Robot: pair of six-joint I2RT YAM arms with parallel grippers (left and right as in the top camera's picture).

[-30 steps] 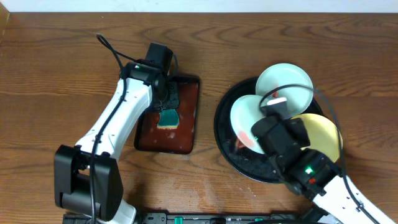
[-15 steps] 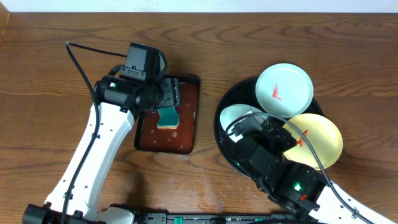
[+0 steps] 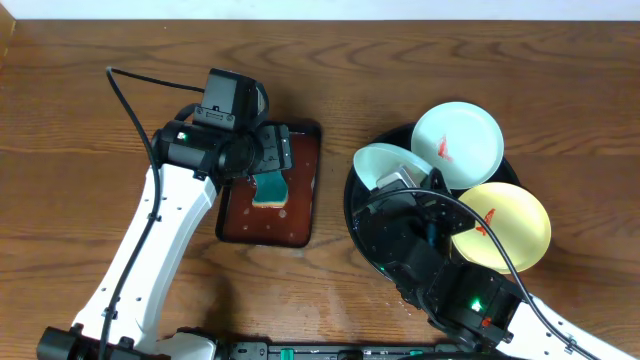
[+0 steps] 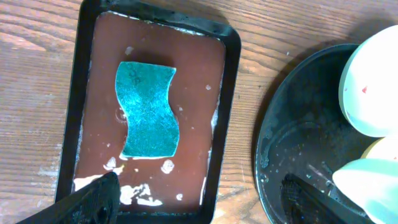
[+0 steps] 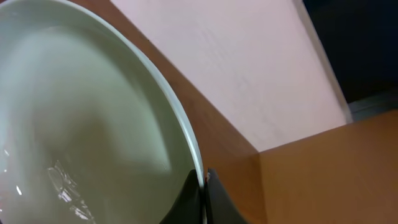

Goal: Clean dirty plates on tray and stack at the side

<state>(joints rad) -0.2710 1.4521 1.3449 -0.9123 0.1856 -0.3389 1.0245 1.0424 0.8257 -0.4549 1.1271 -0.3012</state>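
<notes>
Our left gripper (image 4: 202,205) hangs over the rectangular tray (image 4: 231,93), fingers spread wide and holding nothing. The blue sponge (image 4: 147,110) lies flat in it, its long axis running along the tray's length. A strip of bare counter (image 3: 80,110) separates this tray from the black tray (image 3: 352,205), and wider bare wood lies to the left and far side.

Our right gripper (image 3: 405,182) is pinched closed on the rim of the tilted white plate (image 3: 383,165), raised over the black tray's left part with its face turned up and leftward. The smeared white plate (image 3: 457,144) overhangs the far rim, and the yellow plate (image 3: 500,225) overhangs the right rim.
</notes>
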